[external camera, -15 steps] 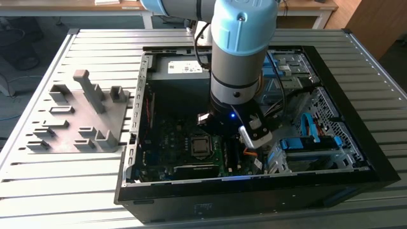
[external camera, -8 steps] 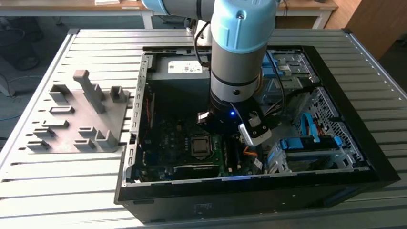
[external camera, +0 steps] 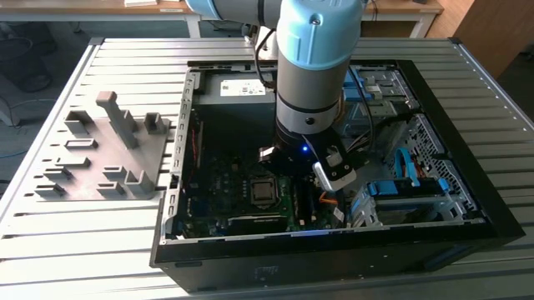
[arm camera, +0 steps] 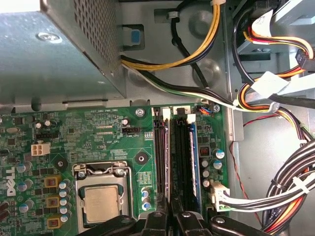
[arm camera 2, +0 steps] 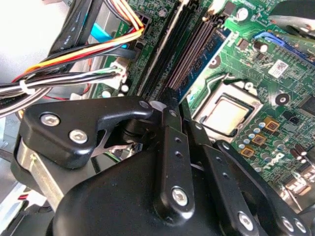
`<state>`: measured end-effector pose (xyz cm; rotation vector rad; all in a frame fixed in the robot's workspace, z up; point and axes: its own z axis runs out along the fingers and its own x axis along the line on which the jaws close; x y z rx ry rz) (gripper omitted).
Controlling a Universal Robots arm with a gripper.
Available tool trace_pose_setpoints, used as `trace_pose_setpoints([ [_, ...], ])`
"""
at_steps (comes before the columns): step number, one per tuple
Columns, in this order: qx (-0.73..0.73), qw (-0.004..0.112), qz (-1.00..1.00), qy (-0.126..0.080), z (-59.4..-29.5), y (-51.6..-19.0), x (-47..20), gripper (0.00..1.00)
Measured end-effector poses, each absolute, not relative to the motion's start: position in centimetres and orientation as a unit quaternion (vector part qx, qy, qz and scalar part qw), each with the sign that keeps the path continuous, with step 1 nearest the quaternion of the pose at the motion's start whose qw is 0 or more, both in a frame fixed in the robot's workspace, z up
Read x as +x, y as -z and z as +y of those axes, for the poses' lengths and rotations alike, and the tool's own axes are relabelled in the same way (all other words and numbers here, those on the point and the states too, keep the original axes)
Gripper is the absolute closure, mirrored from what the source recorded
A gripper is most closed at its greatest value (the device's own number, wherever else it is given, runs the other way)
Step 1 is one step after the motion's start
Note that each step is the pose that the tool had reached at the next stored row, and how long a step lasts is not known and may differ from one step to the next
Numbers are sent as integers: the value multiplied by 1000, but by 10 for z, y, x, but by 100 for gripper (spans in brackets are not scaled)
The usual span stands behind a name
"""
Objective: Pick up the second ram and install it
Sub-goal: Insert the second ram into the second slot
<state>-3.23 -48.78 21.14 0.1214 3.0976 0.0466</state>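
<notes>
Blue-green stick: one ram stick (arm camera: pixel 194 162) is seen seated upright in the outermost memory slot, beside the cable bundle (arm camera: pixel 275 196); it is judged to be the other stick, not the one in hand.
Second ram: a thin pale edge (arm camera: pixel 167 157) is seen running along a slot two rows over from that stick, in line with the pincer; this is judged to be the second ram, viewed edge-on, standing in or just over its slot. Full seating cannot be confirmed.
Pincer: it is lowered into the computer case (external camera: pixel 467 206) and centred over the slot bank (external camera: pixel 313 187), its tip set on the line of that pale edge in both wrist views (arm camera: pixel 170 219) (arm camera 2: pixel 165 105). It is nearly together, most likely clamped on the stick.
Reason for the pose: the arm is held vertical, so that any push is taken straight down along the slot.
Motherboard: the processor socket (arm camera: pixel 101 201) is left uncovered beside the slots.
Grey fixture: the fixture (external camera: pixel 104 156) is seen on the counter (external camera: pixel 50 250) at the exterior view's left, no stick visible in it.
Stage: insertion is judged to be under way.
</notes>
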Motion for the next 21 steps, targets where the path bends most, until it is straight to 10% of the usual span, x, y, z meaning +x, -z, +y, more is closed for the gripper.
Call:
trace_pose_setpoints([
  [21, 28, 20, 999, -15, -488, -211, -27, 86],
])
